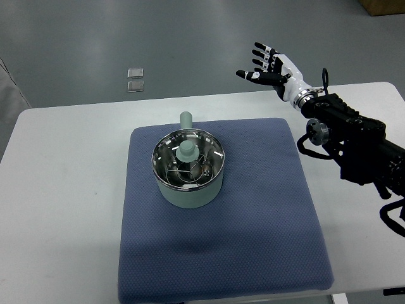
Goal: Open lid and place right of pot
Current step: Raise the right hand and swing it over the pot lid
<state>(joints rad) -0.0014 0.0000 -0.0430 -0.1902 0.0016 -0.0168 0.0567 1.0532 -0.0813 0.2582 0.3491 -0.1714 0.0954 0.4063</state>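
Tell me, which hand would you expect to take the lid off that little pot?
The right hand, probably. It is the only hand in view, fingers spread, raised beyond the table's far edge, right of the pot. The lid still sits on the pot.

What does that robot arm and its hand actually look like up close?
Only the right arm shows. It is black and chunky, built of blocky segments, with a round grey knob on its side and black cables looping off it. A silvery ring marks the wrist. The right hand has a white palm shell and black fingers with pale bands at the joints.
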